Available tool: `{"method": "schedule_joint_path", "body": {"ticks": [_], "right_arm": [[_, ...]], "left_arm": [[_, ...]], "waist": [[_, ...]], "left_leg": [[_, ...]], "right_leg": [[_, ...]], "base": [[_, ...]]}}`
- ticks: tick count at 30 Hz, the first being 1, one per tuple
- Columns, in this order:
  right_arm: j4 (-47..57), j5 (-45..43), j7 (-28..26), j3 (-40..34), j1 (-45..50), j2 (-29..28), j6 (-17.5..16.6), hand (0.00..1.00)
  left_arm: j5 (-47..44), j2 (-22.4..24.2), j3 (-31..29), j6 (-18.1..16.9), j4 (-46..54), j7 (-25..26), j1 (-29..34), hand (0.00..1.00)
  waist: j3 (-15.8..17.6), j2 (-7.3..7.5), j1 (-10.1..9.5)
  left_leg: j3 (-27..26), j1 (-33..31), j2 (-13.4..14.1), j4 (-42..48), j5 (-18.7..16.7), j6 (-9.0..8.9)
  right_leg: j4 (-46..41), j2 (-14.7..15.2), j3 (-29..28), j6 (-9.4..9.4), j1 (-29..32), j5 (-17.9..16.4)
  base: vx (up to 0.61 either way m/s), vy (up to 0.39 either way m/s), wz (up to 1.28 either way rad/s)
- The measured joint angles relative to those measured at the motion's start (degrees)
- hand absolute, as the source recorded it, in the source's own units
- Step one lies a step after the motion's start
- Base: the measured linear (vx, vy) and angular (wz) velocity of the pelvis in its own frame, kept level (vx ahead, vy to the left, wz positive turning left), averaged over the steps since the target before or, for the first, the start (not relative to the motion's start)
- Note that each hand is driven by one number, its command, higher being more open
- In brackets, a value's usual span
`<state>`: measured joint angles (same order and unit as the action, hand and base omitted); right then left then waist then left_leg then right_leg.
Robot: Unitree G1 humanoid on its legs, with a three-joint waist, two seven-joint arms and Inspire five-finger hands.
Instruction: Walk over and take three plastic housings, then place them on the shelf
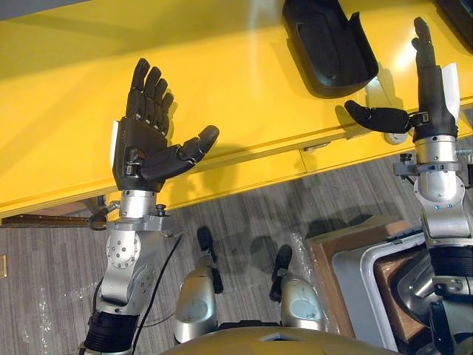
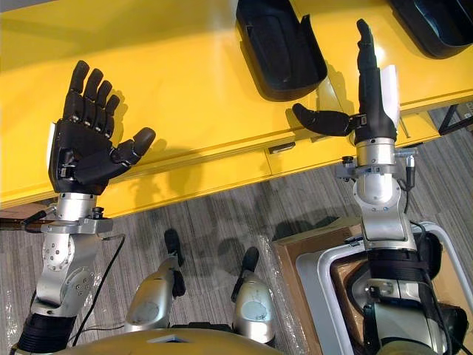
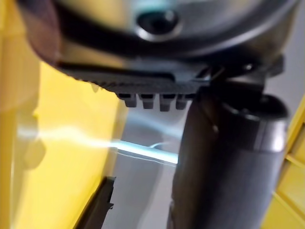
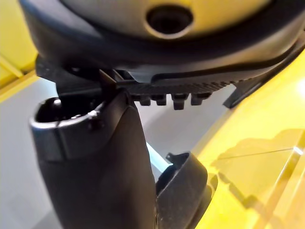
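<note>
Left robot hand (image 1: 144,137) and right robot hand (image 1: 432,96) splayed, empty; housing (image 2: 281,48) apparently untouched

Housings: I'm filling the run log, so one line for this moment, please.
left hand open, empty | right hand open, beside housing | housing on yellow table, not held

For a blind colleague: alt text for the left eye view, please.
Left hand and right hand, both open and empty, hover over the edge of a yellow table; a black housing lies on it beside the right hand.
</note>
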<state>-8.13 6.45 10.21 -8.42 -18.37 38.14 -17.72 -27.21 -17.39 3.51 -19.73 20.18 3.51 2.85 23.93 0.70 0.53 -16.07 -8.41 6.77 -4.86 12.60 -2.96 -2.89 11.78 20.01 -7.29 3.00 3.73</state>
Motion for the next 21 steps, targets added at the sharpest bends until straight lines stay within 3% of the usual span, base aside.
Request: {"method": "schedule_joint_path", "body": {"ticks": [10, 21], "right_arm": [[-0.31, 0.28, 3.44, -0.06, -0.45, 0.0, 0.24, 1.0], [-5.76, 2.25, 6.61, 2.17, -7.98, 0.0, 5.1, 1.0]], "left_arm": [[0.31, -0.58, 0.0, 0.08, 0.0, 0.01, 0.01, 1.0], [0.51, -0.85, 0.02, 0.94, 0.01, -0.81, -0.21, 1.0]], "waist": [[0.16, 0.29, -0.39], [0.18, 0.3, -0.47]], "left_leg": [[0.11, -0.63, 0.02, 0.01, 0.07, 0.11], [0.92, -1.22, -0.08, 0.01, 0.3, 0.31]], "right_leg": [[0.0, -0.02, 0.09, -0.02, 0.5, 0.01], [-0.08, 0.01, 0.64, 0.13, 0.79, -0.07]], "base": [[0.0, 0.0, 0.0], [0.0, 0.0, 0.0]]}}
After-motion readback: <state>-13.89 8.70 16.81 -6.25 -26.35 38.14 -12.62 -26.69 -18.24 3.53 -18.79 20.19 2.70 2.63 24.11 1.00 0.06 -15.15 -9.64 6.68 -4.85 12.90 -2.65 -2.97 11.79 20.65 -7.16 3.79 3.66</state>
